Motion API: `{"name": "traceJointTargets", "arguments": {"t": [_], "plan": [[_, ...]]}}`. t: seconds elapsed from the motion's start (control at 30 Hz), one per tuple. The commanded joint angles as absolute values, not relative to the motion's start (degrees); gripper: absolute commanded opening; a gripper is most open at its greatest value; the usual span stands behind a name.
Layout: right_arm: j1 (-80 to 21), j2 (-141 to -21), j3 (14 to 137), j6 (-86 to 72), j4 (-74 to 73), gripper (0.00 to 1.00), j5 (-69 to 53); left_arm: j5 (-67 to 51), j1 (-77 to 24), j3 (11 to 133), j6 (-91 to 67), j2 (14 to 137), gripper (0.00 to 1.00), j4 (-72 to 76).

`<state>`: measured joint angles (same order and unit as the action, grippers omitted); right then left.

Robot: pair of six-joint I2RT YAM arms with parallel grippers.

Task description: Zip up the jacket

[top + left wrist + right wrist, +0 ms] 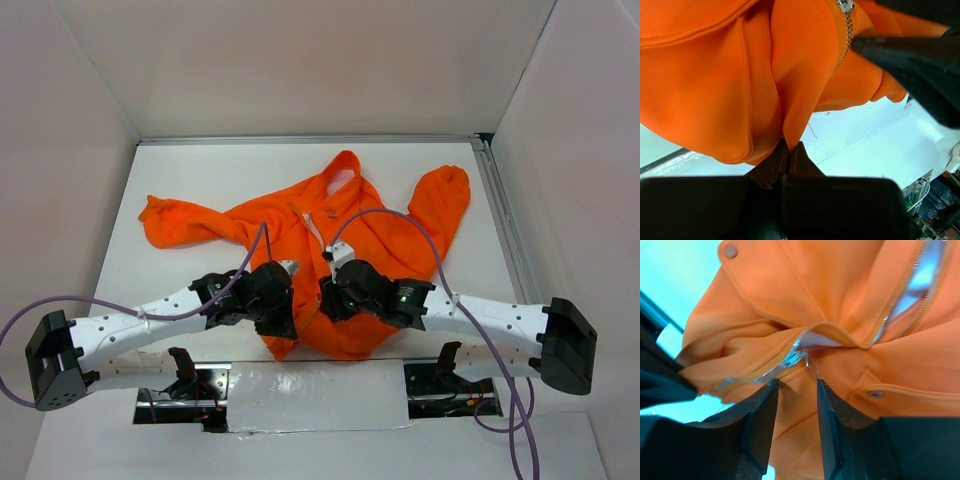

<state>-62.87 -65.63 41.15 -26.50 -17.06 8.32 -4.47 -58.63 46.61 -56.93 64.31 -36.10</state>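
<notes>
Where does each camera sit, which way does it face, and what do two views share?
Top external: above and behind the arm bases, facing down at the table and the jacket; the left arm and right arm show.
Left wrist: on the left arm, facing along the left gripper, shut on a jacket fold; its dark fingers show.
Right wrist: on the right arm, facing past the open right gripper at the zipper; both fingers show.
Shared: both wrist views show the zipper.

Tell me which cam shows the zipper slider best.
Right wrist. The zipper slider and its pull sit sharp, centre frame, just above the open right end effector. Left wrist shows zipper teeth and a cut-off metal piece at the top edge. Top view: too small to make out.
</notes>
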Motion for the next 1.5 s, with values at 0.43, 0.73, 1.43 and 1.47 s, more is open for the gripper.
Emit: {"name": "traceJointTargets", "arguments": {"t": [0.43,0.73,1.43,1.47], "plan": [[-61.52,-72.06,42.54,-23.73,-15.11,0.48,7.38,-4.92,-58.45,45.27,-56.42,63.98,0.00,-37.96],[-64.69,-82.52,43.68,-25.31,-11.52,0.50,5.44,-9.23,-58.45,43.15,-60.82,70.57,0.03,-41.66],[-60.03,-63.20,38.06,-27.42,-13.27,0.60,4.57,-6.24,-58.45,50.54,-55.54,81.56,0.84,-33.66],[-59.33,-62.50,37.71,-27.25,-13.27,0.60,4.05,-5.89,-58.36,50.19,-56.07,83.48,0.82,-33.58]]}}
